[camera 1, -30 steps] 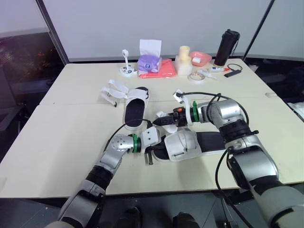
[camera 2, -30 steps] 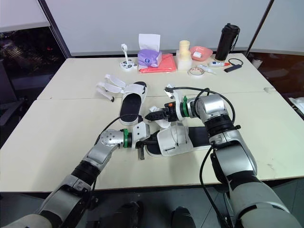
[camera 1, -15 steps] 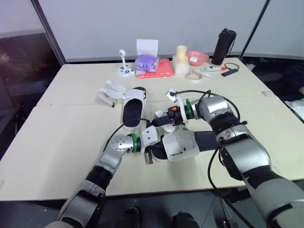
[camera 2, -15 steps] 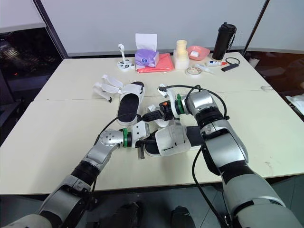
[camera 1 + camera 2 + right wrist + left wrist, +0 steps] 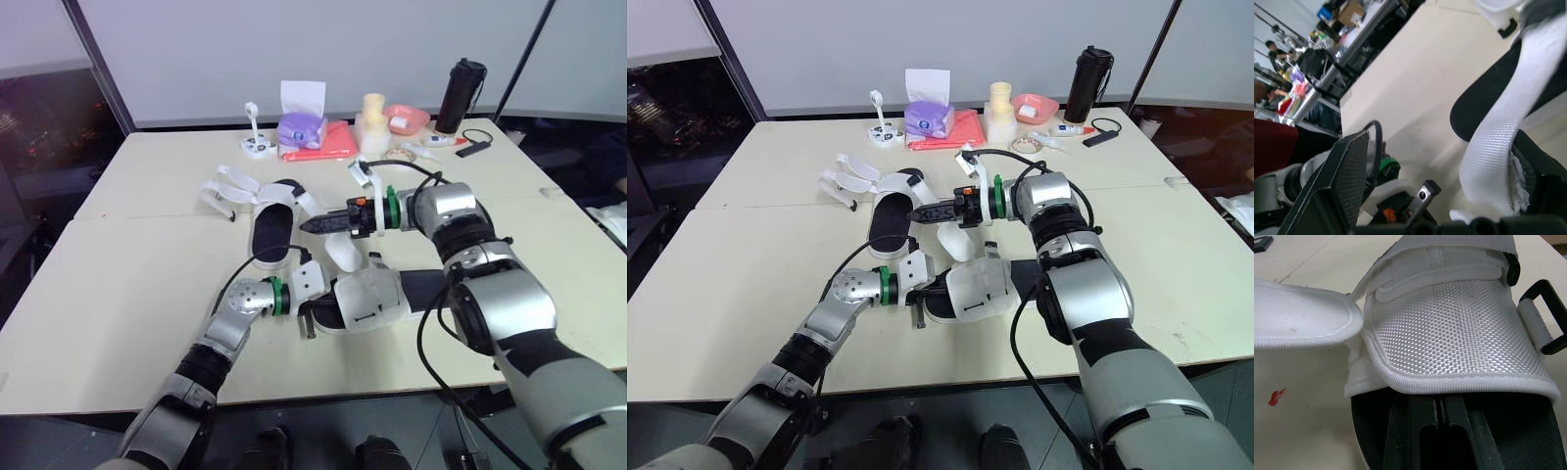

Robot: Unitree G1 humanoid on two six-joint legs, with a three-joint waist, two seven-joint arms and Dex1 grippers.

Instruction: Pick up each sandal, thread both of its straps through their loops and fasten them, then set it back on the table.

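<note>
Sandal (image 5: 370,299) sole beneath closed left jaws (image 5: 1437,406) | right jaws (image 5: 312,225) parted, strap (image 5: 1498,147) draped across

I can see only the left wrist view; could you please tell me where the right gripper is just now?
Observer: The right gripper points toward the robot's left, its tip by the edge of a second black-soled sandal, farther out than the near black-soled sandal with the white woven upper.
Operator: Is it clamping a strap?
Observer: No, it is open; a white woven strap runs alongside one finger.
Operator: How does that second sandal lie?
Observer: It lies flat on the cream table, its white straps splayed unfastened.
</note>
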